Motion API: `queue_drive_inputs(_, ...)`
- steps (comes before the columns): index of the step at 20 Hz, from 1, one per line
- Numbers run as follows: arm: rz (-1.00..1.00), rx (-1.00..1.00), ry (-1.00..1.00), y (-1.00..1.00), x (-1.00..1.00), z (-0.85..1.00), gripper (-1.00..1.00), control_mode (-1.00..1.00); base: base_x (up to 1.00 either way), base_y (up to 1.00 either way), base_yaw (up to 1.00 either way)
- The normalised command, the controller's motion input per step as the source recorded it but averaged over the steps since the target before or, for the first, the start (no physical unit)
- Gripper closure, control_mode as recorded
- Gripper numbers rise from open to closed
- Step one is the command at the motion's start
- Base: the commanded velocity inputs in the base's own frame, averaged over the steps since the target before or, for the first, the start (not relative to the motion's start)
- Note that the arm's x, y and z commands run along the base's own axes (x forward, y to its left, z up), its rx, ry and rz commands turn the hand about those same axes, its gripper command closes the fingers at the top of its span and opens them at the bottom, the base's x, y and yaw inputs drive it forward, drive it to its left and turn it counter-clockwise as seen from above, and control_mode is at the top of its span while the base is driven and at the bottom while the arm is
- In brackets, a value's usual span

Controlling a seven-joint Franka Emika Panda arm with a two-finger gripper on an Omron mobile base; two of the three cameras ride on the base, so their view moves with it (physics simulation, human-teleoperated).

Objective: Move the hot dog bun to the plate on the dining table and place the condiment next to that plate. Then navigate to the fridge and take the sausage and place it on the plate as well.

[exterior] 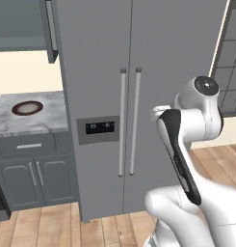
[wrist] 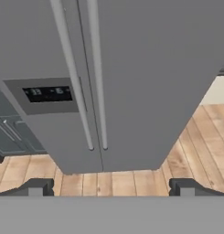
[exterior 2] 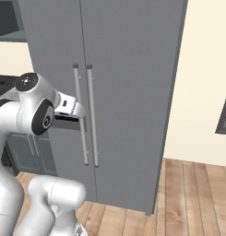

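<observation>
Facing the tall grey two-door fridge (exterior: 138, 96) with both doors shut, the white arm is holding its gripper (wrist: 111, 187) back with jaws spread wide and empty, and it is needing to line up squarely on one slim vertical silver handle (wrist: 98, 77), since the sausage is presumably hidden inside.

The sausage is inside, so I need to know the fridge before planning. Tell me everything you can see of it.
The fridge is a tall, grey, matte-looking unit with two side-by-side doors, both shut. Two long, pale vertical bar handles stand either side of the centre seam. The left door carries a dark dispenser panel with a small blue display. It stands upright on the wooden floor, beside a marble-topped counter. Nothing touches it; the open hand faces its doors.
</observation>
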Motion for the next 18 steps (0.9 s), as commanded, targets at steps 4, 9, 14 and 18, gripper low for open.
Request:
queue_drive_inputs(4,0.0,0.0,-0.01,0.0,0.55,0.0,-1.0,-1.0,0.0,0.0,0.0)
queue_drive_inputs(9,0.0,0.0,-0.03,0.0,0.47,-0.08,-1.0,-1.0,0.0,0.0,0.0)
queue_drive_inputs(14,0.03,0.0,-0.06,0.01,0.36,-0.17,-1.0,-1.0,0.0,0.0,0.0)
queue_drive_inputs(18,0.04,0.0,-0.06,0.04,0.41,-0.15,-1.0,-1.0,0.0,0.0,0.0)
